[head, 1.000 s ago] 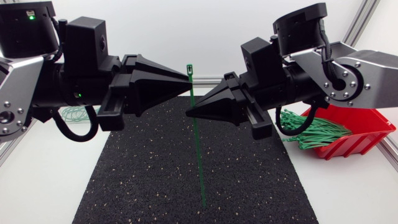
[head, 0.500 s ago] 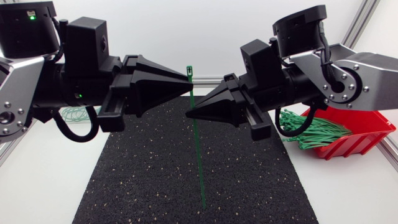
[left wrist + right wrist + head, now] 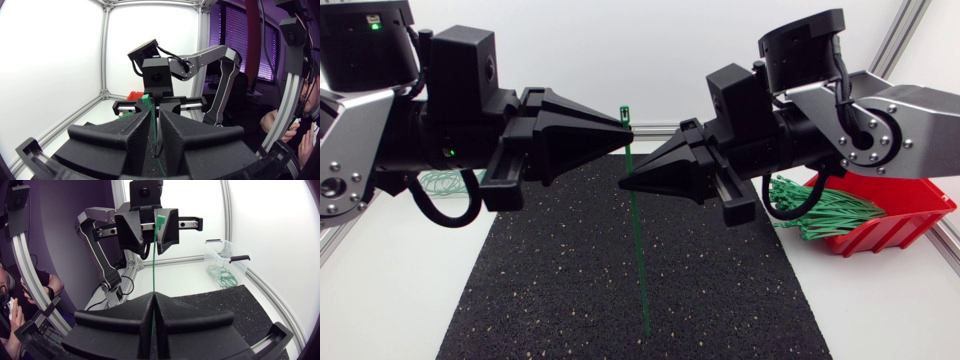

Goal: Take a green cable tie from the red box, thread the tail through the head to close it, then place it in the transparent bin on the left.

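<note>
A green cable tie (image 3: 636, 220) hangs upright above the black mat (image 3: 620, 290), head (image 3: 625, 112) uppermost. My right gripper (image 3: 622, 183) is shut on its strap a little below the head; in the right wrist view the strap (image 3: 154, 270) rises out from between the closed fingertips of that gripper (image 3: 152, 300). My left gripper (image 3: 623, 128) faces it from the other side at head height. Its fingers stand a narrow gap apart, with the tie (image 3: 152, 130) running through the gap. The red box (image 3: 910, 210) with a bundle of green ties (image 3: 830, 215) sits at the right.
The transparent bin (image 3: 227, 260) stands at the table's left edge with several green ties inside, mostly hidden behind my left arm in the head view. Both arms hover well above the mat, tips almost meeting.
The left gripper's fingers have narrowed slightly around the top of the tie. The right gripper and the tie have stayed where they were.
</note>
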You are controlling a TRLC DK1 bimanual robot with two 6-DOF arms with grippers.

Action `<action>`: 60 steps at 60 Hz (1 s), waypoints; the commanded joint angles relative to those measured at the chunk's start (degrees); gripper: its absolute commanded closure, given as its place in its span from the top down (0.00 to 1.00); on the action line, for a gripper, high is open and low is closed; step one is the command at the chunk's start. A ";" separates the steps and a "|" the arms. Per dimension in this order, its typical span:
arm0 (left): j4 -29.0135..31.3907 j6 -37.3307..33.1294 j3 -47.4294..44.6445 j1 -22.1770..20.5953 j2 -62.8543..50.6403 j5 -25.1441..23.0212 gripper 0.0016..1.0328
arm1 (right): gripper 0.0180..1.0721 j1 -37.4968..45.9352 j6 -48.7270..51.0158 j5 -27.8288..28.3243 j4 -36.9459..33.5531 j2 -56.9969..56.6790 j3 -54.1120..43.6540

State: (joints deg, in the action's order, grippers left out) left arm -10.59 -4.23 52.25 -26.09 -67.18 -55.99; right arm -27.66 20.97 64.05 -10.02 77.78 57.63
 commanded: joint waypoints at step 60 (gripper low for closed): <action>-1.80 1.15 0.84 0.07 -1.03 0.53 0.08 | 0.05 -0.03 -1.55 -0.24 2.20 -1.14 -1.99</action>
State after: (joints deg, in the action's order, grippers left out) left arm -11.66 -4.23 52.25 -26.22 -67.46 -55.37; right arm -27.66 20.75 64.03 -8.71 77.56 57.23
